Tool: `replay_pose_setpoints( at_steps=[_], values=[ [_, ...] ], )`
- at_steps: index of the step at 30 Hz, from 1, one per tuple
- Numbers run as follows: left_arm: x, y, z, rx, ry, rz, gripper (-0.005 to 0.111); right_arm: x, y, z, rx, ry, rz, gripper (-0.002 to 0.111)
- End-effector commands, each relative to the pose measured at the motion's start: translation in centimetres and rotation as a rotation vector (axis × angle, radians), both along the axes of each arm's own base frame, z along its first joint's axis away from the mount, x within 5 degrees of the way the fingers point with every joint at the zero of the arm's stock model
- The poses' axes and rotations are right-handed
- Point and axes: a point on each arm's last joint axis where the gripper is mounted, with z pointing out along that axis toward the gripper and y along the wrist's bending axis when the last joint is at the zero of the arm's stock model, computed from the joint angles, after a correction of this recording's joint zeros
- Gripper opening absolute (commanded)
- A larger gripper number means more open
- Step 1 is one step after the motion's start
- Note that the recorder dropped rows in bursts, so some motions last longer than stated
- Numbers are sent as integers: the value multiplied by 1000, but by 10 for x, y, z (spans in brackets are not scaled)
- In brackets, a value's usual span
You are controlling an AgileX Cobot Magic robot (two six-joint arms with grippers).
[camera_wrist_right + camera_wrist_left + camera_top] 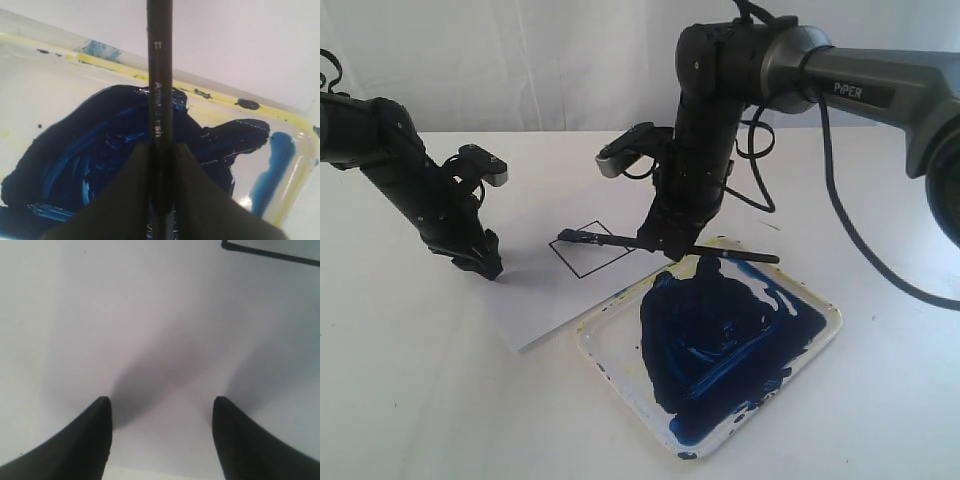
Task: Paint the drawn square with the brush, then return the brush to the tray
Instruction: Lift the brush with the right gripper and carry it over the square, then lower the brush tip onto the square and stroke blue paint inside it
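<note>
The drawn square (592, 248) is a thin black outline on the white paper sheet (535, 290), its inside blank white. My right gripper (662, 243) is shut on the brush (665, 246), which lies nearly level well above the paper, its blue tip (567, 236) over the square's left corner. In the right wrist view the black handle (159, 90) runs between the closed fingers (131, 185) over the tray (30, 90). The tray (820, 345), smeared dark blue, sits to the right of the paper. My left gripper (485, 262) stands open, tips down on the paper's left part (160, 355).
A corner of the square's outline (270, 252) shows in the left wrist view. Black cables (840, 220) hang from the right arm over the white table (410, 400). The tray's rim (210, 95) carries yellow specks.
</note>
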Motion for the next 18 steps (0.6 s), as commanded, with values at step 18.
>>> replay_pose_setpoints(
  at_steps=[18],
  values=[
    [-5, 0, -7, -4, 64, -3, 62, -1, 4, -2, 30, 24, -13, 0]
  ],
)
